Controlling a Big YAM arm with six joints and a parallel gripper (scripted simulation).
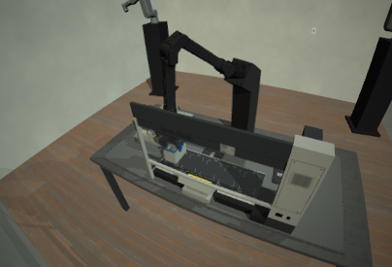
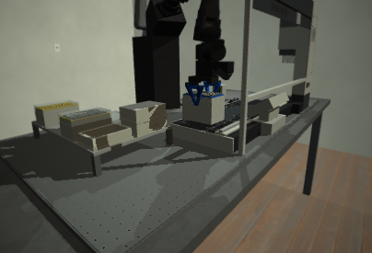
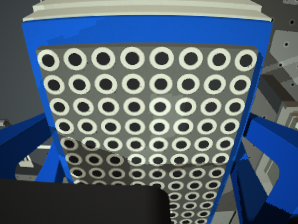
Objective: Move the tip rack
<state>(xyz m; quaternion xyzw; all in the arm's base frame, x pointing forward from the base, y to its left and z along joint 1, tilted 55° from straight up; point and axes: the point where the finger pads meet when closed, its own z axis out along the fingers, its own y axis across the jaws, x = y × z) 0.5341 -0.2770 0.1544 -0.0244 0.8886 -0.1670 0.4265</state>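
My gripper, with blue fingers, is shut on an uncovered tip rack. The rack is a pale box with a blue top frame and its rows are full of ringed tips. It hangs upright and level at the end position of the deck. Its base is down at deck level; I cannot tell whether it touches.
The shelf stands left of the deck with a covered rack, an open rack, a loose cover and two stacked blocks. A gantry post and beam span the deck beside the arm.
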